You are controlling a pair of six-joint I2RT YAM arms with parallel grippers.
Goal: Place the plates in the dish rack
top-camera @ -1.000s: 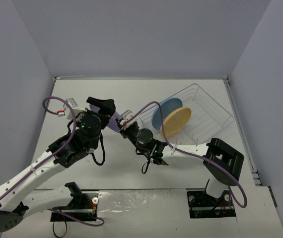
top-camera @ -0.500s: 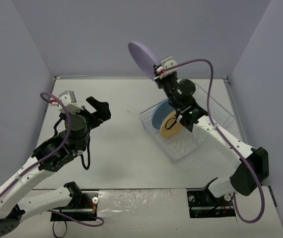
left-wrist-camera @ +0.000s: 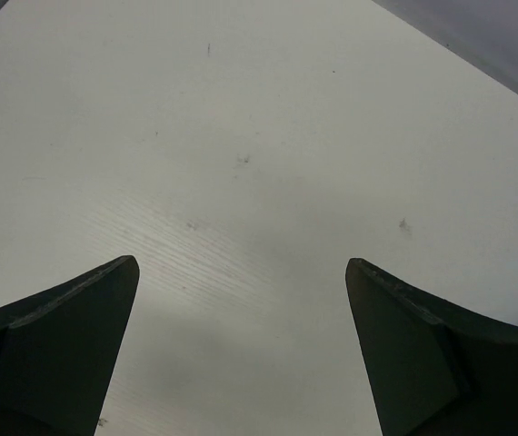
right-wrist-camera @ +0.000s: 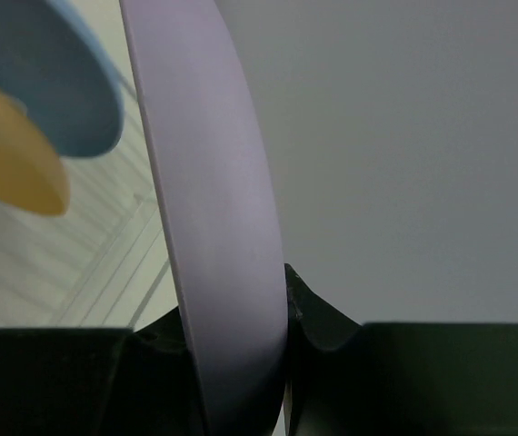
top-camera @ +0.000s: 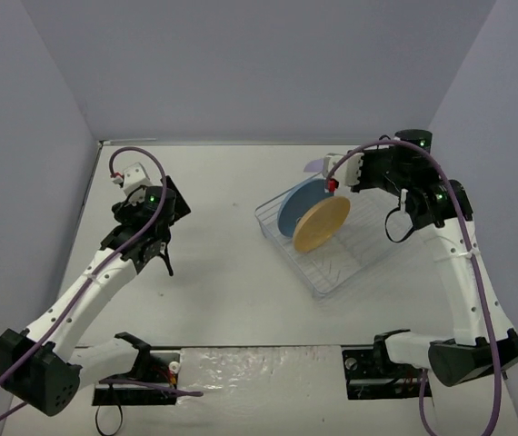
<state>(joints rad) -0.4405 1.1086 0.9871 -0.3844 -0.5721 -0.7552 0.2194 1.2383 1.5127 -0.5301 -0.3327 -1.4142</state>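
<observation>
The clear dish rack (top-camera: 368, 250) stands right of centre. A blue plate (top-camera: 295, 202) and an orange-yellow plate (top-camera: 322, 224) stand upright in its slots; both also show in the right wrist view, blue (right-wrist-camera: 68, 82) and orange-yellow (right-wrist-camera: 14, 154). My right gripper (top-camera: 332, 173) is shut on the rim of the light purple plate (right-wrist-camera: 214, 209), held edge-on behind the blue plate at the rack's far end; only a sliver of it (top-camera: 313, 167) shows from above. My left gripper (left-wrist-camera: 241, 272) is open and empty above bare table at the left (top-camera: 154, 213).
Grey walls enclose the white table (top-camera: 223, 272) on three sides. The rack sits at an angle, its near corner towards the table's middle. The arm bases and cable loops lie along the near edge.
My right arm has swung the purple plate from near the table's middle up and over to the rack's far end. My left arm has pulled back left and lowered, jaws open.
</observation>
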